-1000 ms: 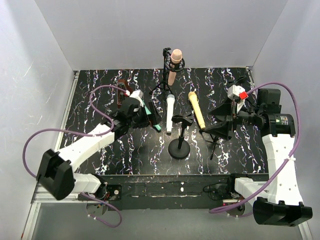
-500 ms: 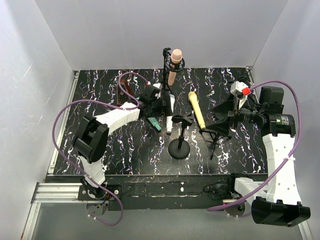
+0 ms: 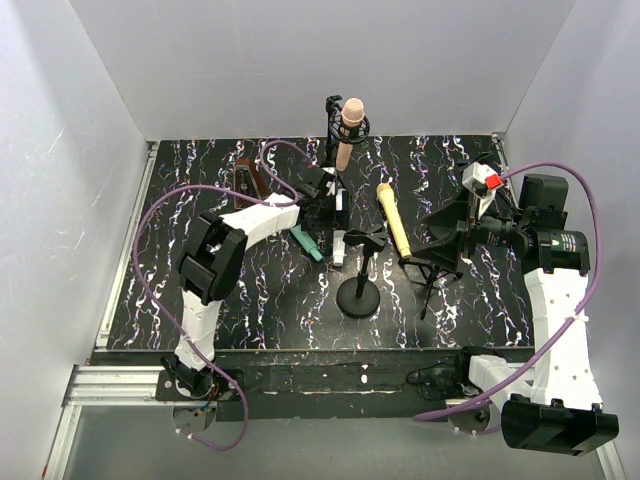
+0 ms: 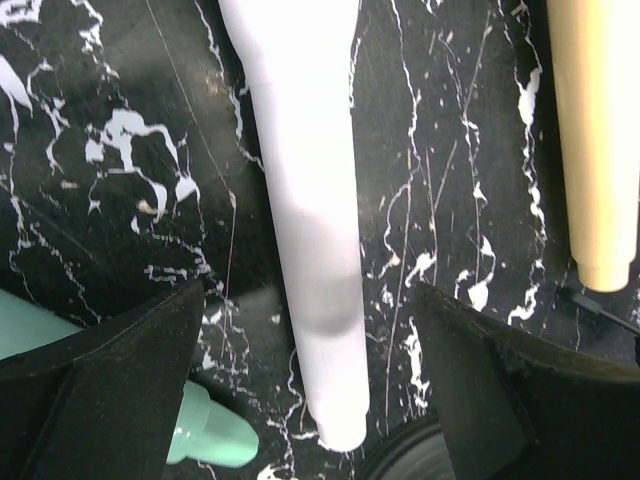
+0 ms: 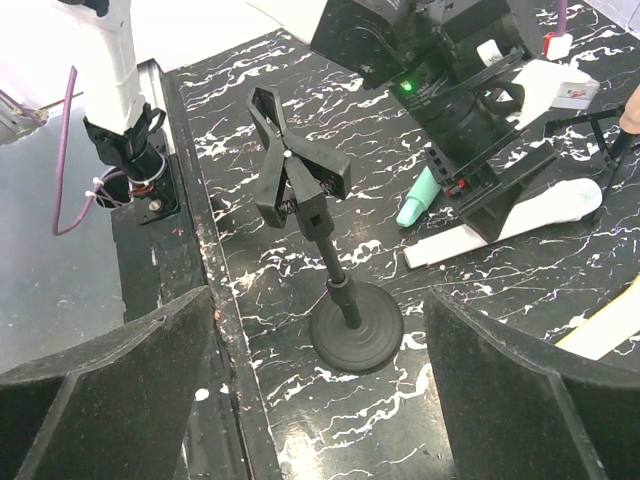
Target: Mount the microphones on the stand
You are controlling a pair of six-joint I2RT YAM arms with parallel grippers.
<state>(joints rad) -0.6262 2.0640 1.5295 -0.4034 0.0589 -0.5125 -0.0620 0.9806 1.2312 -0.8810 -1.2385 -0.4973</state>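
Observation:
The white microphone (image 4: pixel 310 220) lies on the black marbled table, and my left gripper (image 4: pixel 310 290) stands open astride its handle with a gap on both sides. In the top view the left gripper (image 3: pixel 333 205) covers the upper part of the white microphone (image 3: pixel 339 253). The teal microphone (image 3: pixel 306 243) lies just left of it, the yellow microphone (image 3: pixel 394 220) to the right. The pink microphone (image 3: pixel 349 125) is clipped upright in the back stand. My right gripper (image 5: pixel 318 300) is open, facing the round-based stand (image 5: pixel 355 330) with its empty clip (image 5: pixel 300 175).
A brown triangular block (image 3: pixel 245 182) stands at the back left. A thin tripod stand (image 3: pixel 428 280) stands below the right gripper (image 3: pixel 442 243). White walls close the table on three sides, and a metal rail (image 5: pixel 200 300) runs along the near edge.
My left arm swung from the table's left over to the white microphone, and its jaws narrowed a little around the handle. The right arm barely moved.

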